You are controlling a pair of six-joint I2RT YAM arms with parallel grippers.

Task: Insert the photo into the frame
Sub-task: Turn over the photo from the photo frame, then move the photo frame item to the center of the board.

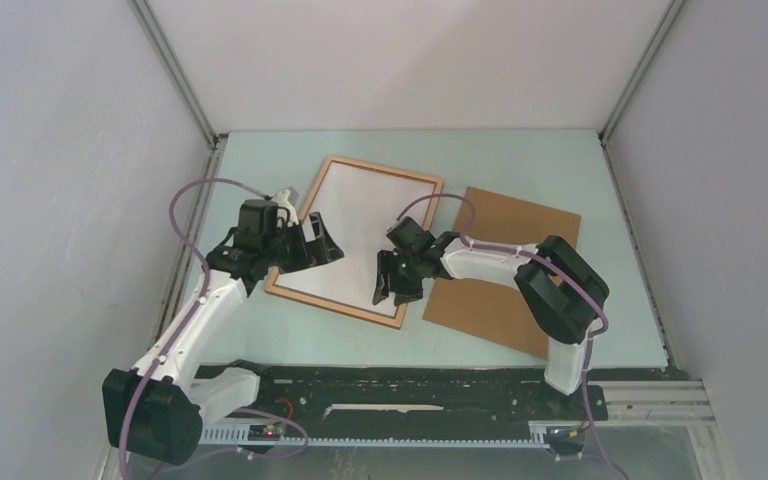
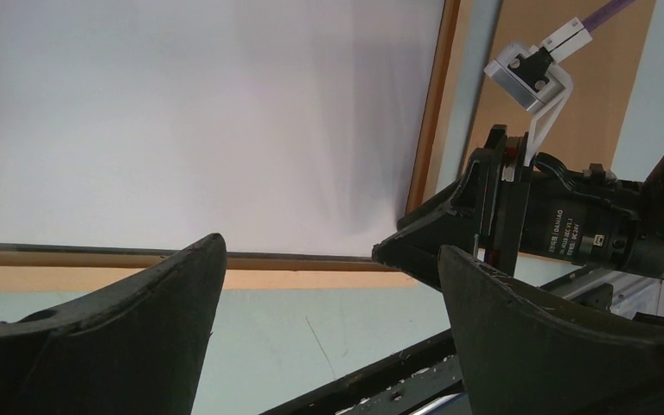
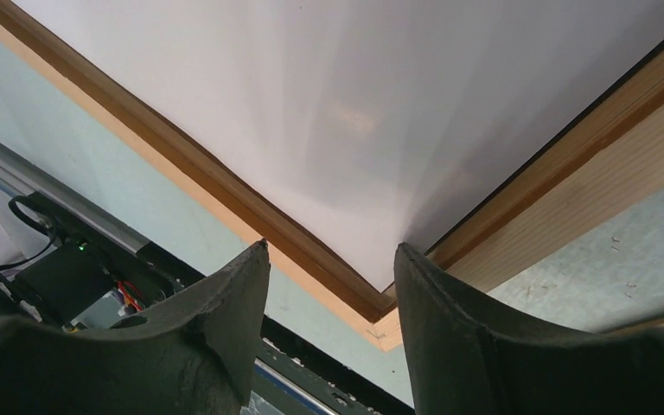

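The frame (image 1: 385, 170) lies flat on the table, thin light wood with its stepped inner ledge facing up. Inside it rests the photo (image 1: 360, 235), showing only a blank white side; no print shows. My right gripper (image 1: 395, 295) hangs over the frame's near right corner. In the right wrist view its jaws (image 3: 332, 246) stand apart, with that corner of the frame (image 3: 164, 143) and the photo (image 3: 354, 104) between them, nothing gripped. My left gripper (image 1: 322, 243) is wide open at the frame's left side. In its own view, the left gripper (image 2: 330, 246) is high over the frame and the photo (image 2: 199, 121).
A plain brown backing board (image 1: 505, 305) lies right of the frame, partly under the right arm. The booth's walls close in at left, right and back. A black rail (image 1: 430, 385) runs along the near table edge.
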